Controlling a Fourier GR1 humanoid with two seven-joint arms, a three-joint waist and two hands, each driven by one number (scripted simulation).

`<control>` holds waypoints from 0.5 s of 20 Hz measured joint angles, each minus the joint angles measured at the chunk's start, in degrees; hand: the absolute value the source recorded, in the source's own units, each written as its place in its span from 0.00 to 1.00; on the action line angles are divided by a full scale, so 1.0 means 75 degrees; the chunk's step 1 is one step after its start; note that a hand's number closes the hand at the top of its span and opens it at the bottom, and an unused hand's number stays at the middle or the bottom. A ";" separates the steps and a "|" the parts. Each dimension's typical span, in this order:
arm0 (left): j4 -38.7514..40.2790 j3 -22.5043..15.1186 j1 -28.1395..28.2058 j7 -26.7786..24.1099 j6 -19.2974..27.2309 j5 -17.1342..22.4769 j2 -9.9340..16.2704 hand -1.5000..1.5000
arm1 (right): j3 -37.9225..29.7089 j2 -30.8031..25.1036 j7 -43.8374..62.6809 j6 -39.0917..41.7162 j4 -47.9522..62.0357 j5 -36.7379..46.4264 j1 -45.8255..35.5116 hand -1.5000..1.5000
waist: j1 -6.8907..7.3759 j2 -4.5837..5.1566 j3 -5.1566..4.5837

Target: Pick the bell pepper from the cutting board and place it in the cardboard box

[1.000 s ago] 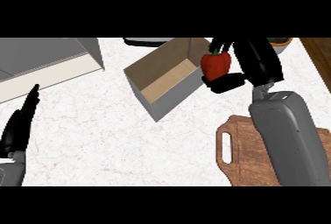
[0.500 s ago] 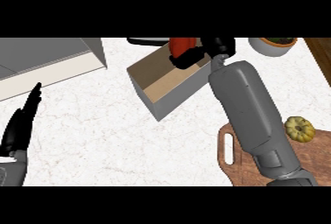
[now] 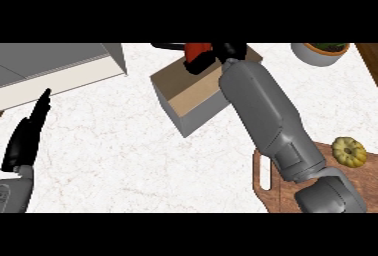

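Observation:
My right hand (image 3: 214,54) reaches far across the counter, its fingers curled round the red bell pepper (image 3: 196,50). The pepper hangs above the far end of the open cardboard box (image 3: 193,95), which lies at an angle in the middle of the counter. My grey right forearm (image 3: 260,105) crosses the box's right side and hides part of it. The wooden cutting board (image 3: 267,176) lies at the lower right, mostly under the arm. My left hand (image 3: 26,136) rests at the left edge, fingers straight and pointing up.
A small yellow-green pumpkin (image 3: 348,151) sits on the cutting board's right part. A grey pot (image 3: 319,52) stands at the far right corner. A grey and white box-like unit (image 3: 52,70) fills the far left. The counter's brown edge (image 3: 370,60) runs along the right.
My right arm has stretched further away and left, carrying the pepper from beside the box's right wall to above its far end. The left hand has stayed still.

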 measured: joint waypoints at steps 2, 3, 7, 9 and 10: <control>-0.0007 -0.0061 -0.0040 -0.0014 0.0009 -0.0027 -0.0073 0.50 | -0.0152 0.0008 0.0064 -0.0212 0.0482 -0.0119 -0.0155 0.00 | 0.0081 0.0035 0.0000; 0.0055 -0.0093 -0.0021 -0.0106 0.0065 -0.0073 -0.0135 0.50 | -0.0252 0.0011 0.0078 -0.0214 0.0676 -0.0244 -0.0220 0.00 | 0.0096 0.0045 0.0000; 0.0073 -0.0136 -0.0192 -0.0027 0.0036 -0.0094 -0.0180 0.50 | -0.0539 0.0016 -0.0020 -0.0348 0.1375 -0.0633 -0.0377 0.00 | 0.0169 0.0073 0.0003; 0.0047 -0.0139 -0.0203 -0.0008 0.0030 -0.0090 -0.0204 0.50 | -0.0672 0.0005 -0.0220 -0.0435 0.1603 -0.0789 -0.0408 0.00 | 0.0191 0.0082 0.0004; 0.0090 -0.0131 -0.0207 -0.0042 0.0027 -0.0099 -0.0198 0.50 | -0.0696 0.0007 -0.0367 -0.0510 0.1700 -0.0877 -0.0415 0.00 | 0.0213 0.0086 0.0005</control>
